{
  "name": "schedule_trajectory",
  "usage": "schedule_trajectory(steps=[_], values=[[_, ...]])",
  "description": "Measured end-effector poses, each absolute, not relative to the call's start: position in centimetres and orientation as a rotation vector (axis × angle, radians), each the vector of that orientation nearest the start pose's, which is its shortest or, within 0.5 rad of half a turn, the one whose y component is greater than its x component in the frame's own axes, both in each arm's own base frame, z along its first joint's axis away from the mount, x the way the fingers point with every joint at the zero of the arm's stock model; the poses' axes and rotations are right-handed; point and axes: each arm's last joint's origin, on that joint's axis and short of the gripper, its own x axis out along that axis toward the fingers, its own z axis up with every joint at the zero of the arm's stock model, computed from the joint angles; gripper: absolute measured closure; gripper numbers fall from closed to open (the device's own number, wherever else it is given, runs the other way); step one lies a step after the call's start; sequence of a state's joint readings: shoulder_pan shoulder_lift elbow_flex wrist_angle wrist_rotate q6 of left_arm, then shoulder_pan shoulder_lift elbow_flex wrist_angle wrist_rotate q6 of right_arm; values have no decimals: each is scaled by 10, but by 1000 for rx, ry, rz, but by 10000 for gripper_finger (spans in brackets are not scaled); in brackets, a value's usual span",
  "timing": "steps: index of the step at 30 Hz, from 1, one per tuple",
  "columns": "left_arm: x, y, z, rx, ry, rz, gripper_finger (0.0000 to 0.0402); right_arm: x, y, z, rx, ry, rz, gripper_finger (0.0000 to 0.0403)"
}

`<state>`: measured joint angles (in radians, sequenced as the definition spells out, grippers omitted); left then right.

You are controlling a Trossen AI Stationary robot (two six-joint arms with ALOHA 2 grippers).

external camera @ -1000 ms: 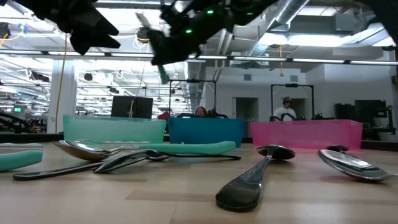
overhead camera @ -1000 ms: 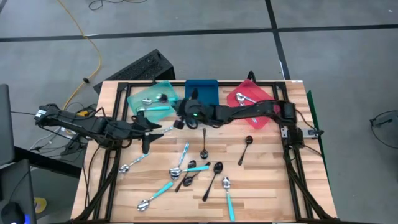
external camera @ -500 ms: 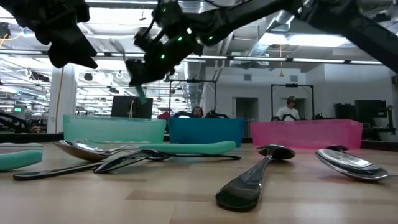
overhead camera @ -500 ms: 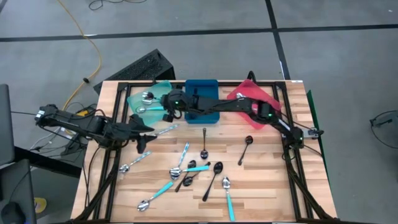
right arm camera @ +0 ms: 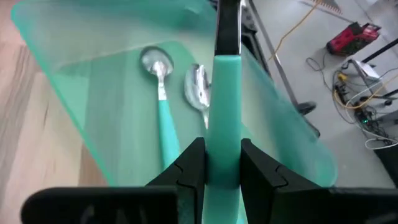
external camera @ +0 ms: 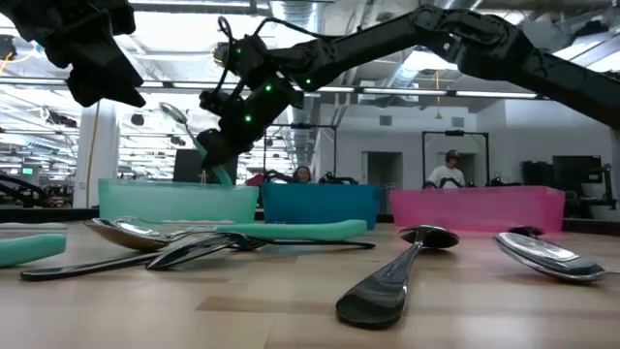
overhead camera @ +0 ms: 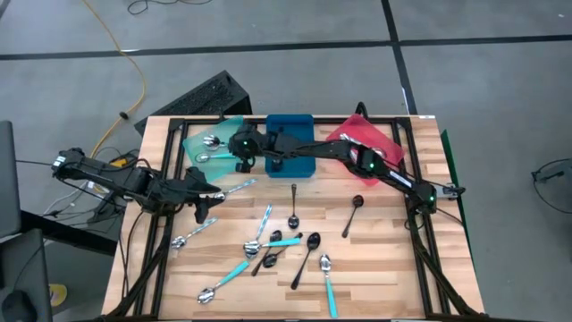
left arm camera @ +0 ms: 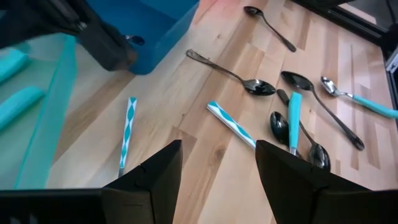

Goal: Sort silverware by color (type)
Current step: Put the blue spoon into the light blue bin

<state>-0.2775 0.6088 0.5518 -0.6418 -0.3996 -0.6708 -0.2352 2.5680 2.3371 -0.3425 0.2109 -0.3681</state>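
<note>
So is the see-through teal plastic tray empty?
No. The teal tray already holds two teal-handled spoons, seen lying inside it in the right wrist view.

Mixed spoons (overhead camera: 293, 207) strewn on wood

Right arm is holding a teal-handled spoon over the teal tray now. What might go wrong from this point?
1. The right end effector pinches the teal-handled spoon by its handle, high above the teal tray; released from there it may bounce off the two spoons already inside.
2. The right arm stretches across the blue tray; pulling back low might clip its rim.
3. The left end effector waits open close by, so paths may cross.
</note>
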Motion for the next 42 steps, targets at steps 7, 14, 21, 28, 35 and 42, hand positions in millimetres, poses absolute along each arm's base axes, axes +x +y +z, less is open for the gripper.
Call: schedule_trajectory(steps=[7, 14, 21, 28, 35, 42], values=[[122, -23, 240, -409, 578, 343, 214, 559, -138, 187, -343, 683, -336, 310], [122, -22, 240, -405, 571, 353, 214, 558, -147, 170, -291, 716, -363, 310], [122, -22, 240, -398, 572, 353, 214, 560, -147, 157, -258, 725, -371, 310], [122, -22, 240, -391, 574, 354, 214, 559, -154, 158, -238, 711, -388, 310], [122, -22, 240, -391, 574, 354, 214, 558, -158, 158, -192, 703, -408, 263], [122, -22, 240, -383, 565, 373, 214, 556, -165, 158, -181, 698, -423, 181]])
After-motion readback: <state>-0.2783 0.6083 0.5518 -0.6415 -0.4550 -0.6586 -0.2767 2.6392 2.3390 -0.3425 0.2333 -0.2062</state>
